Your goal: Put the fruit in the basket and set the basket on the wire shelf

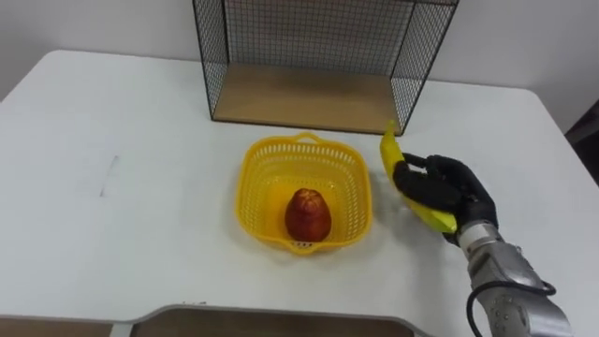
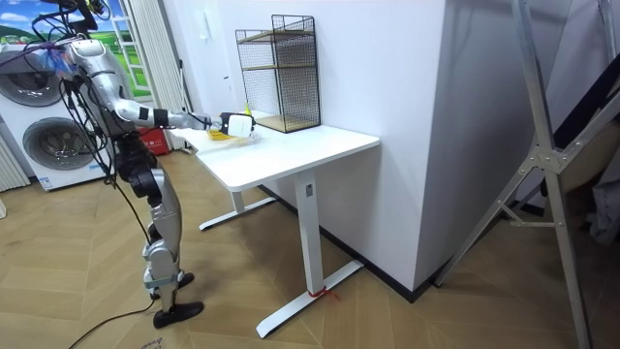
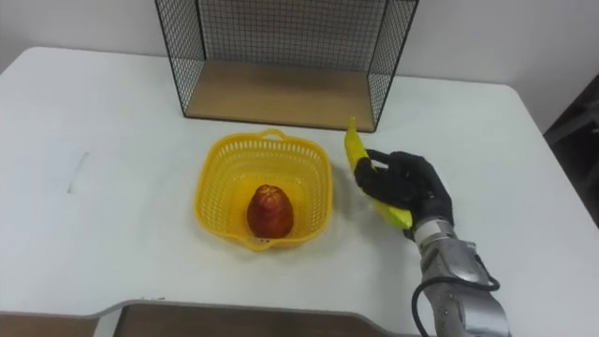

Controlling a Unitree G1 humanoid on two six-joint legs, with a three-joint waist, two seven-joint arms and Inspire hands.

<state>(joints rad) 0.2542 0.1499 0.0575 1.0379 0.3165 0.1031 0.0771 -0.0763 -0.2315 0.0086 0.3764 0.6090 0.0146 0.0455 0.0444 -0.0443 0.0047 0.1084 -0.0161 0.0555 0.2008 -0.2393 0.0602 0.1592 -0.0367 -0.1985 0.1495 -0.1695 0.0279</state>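
we've got a yellow plastic basket (image 1: 255, 183) mid-frame, squarish with rounded corners and lattice walls, sitting on the smooth white tabletop (image 1: 122, 140). a glossy red fruit (image 1: 308, 214), rounded and narrowing at its top, lies on the basket's bottom. at the top of the frame stands the black wire shelf (image 1: 309, 98), mesh sides over a wooden floor. right of the basket, the black right hand (image 1: 449, 187) has its fingers (image 1: 416, 176) curled round a curved yellow banana (image 1: 389, 150), whose tip points up-frame, just beside the basket's rim.
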